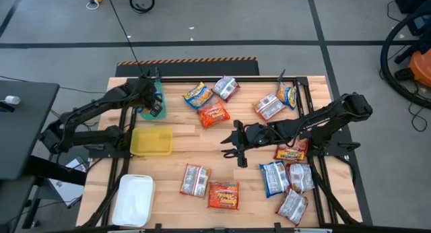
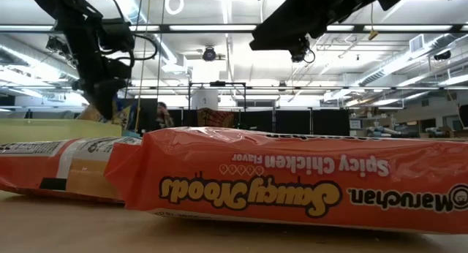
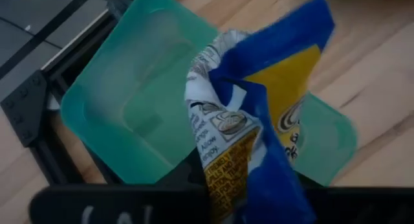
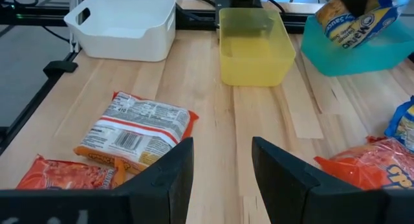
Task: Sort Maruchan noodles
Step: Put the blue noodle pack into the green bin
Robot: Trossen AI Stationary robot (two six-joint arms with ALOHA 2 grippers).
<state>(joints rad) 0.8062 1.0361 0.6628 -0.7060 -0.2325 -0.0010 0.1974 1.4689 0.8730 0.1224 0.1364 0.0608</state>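
Packets nearest you: an orange-red packet (image 1: 223, 194) and a silver-white packet (image 1: 195, 180) lie on the table (image 1: 202, 149) front-centre, w/ more Maruchan noodles (image 1: 289, 182) clustered front-right. Right gripper (image 1: 234, 149) hangs mid-table, fingers spread, nothing btwn them. Yellow bin (image 1: 151, 141) sits beside it; white bin (image 1: 133, 200) is front-left. Farther back, left gripper (image 1: 155, 106) is over the teal bin (image 3: 123, 101), pinching a blue-and-white packet (image 3: 259, 120). More packets lie along the far edge.

Overhead, table-level and two wrist cameras share the table (image 1: 202, 135).
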